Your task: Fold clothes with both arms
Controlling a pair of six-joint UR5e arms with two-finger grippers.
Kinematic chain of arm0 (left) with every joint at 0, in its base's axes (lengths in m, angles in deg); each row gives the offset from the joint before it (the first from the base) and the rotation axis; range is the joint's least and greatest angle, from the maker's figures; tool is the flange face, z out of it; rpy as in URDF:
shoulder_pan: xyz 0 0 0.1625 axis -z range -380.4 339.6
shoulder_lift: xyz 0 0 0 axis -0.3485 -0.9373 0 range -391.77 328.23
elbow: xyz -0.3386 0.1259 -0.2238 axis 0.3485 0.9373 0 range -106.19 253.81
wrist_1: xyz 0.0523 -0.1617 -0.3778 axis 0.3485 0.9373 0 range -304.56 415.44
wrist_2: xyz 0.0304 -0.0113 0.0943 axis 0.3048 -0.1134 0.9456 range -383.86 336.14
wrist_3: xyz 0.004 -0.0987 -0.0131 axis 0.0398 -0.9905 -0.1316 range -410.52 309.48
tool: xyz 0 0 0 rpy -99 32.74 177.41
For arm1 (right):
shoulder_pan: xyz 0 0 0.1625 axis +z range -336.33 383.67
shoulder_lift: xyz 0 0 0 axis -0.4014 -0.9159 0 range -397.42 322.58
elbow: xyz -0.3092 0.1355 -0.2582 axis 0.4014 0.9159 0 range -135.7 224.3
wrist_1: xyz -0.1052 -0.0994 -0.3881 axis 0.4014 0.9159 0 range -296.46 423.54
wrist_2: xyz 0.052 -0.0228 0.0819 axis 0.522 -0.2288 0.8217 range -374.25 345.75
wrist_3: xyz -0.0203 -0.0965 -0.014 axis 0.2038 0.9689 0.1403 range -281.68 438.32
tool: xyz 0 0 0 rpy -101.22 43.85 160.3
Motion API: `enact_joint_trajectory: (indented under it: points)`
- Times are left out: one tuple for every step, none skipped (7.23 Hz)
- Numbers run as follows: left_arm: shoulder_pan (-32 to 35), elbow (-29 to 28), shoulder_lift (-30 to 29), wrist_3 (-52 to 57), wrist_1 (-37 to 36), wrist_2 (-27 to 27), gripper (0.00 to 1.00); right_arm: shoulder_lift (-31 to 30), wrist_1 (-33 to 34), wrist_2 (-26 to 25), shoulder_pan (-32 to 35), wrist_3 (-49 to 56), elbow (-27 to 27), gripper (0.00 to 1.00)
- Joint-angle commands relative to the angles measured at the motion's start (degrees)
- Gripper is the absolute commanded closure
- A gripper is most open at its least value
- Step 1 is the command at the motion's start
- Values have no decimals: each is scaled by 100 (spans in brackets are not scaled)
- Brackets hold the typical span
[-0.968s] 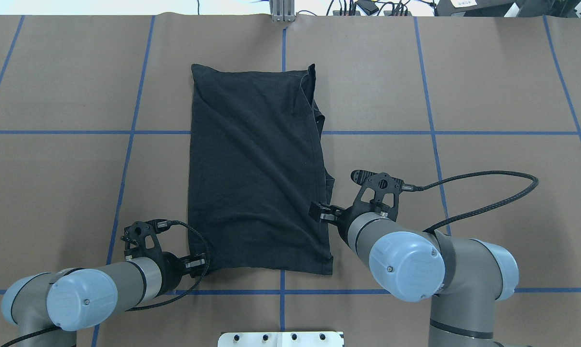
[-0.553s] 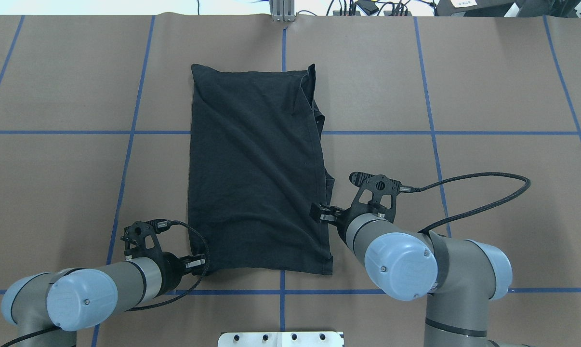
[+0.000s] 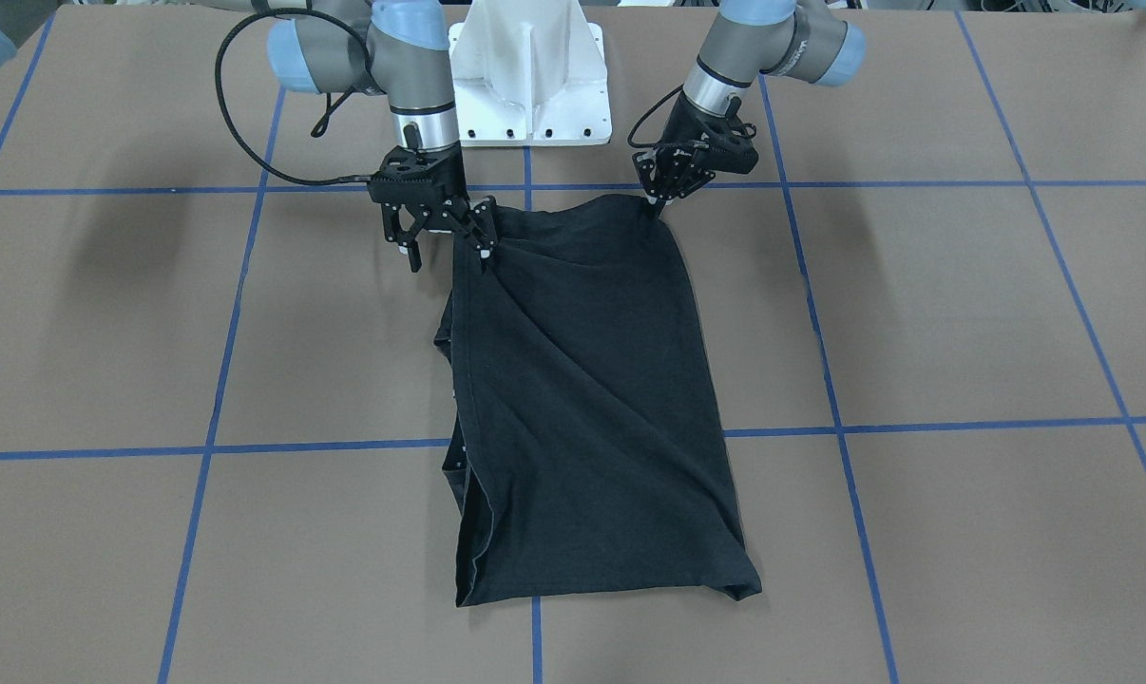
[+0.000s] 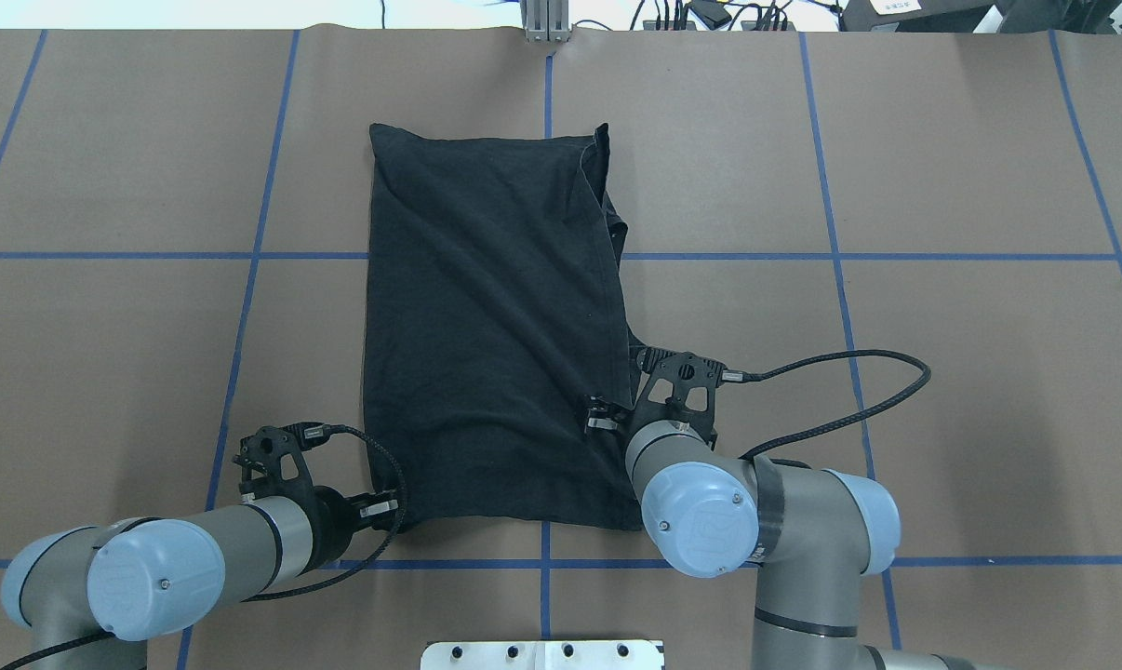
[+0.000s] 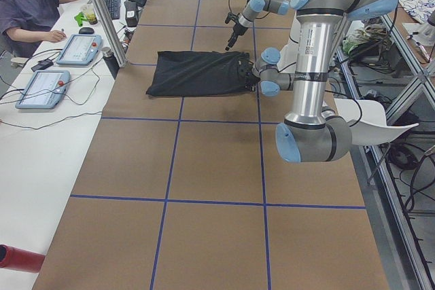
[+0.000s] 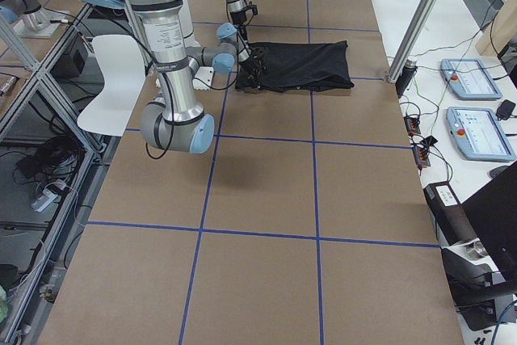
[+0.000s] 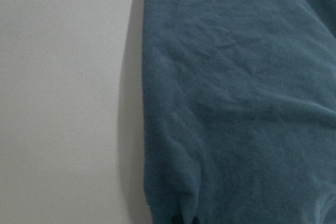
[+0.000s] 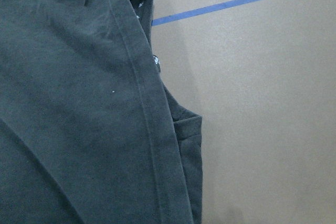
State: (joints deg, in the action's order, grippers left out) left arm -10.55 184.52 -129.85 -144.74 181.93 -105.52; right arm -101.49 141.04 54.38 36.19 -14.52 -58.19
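Right tool [image 4: 601,416] moved inward, T-shirt [image 4: 487,326] lying fore-aft

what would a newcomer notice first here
A black T-shirt, folded into a long rectangle, lies centred on the brown, blue-gridded table. The left gripper pinches its near corner, while the right gripper sits open over the opposite edge.

Silver-grey arms [image 4: 259,538], light blue joint caps [image 4: 156,582], black braided cables [image 4: 859,354], black claws [image 3: 448,251].
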Motion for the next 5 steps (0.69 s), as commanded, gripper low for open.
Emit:
enact_joint_trajectory:
  points:
    - [0,12,-10,0,7,0,100,71,-209,-147,-83,-190,290,10]
    - [0,12,-10,0,-2,0,100,158,-200,-165,-118,-217,317,14]
    - [0,12,-10,0,-2,0,100,298,-200,-192,-144,-278,439,22]
    - [0,21,-10,0,7,0,100,456,-200,-200,-153,-331,614,31]
    - [0,38,-10,0,-2,0,100,466,-200,-201,-162,-332,633,37]
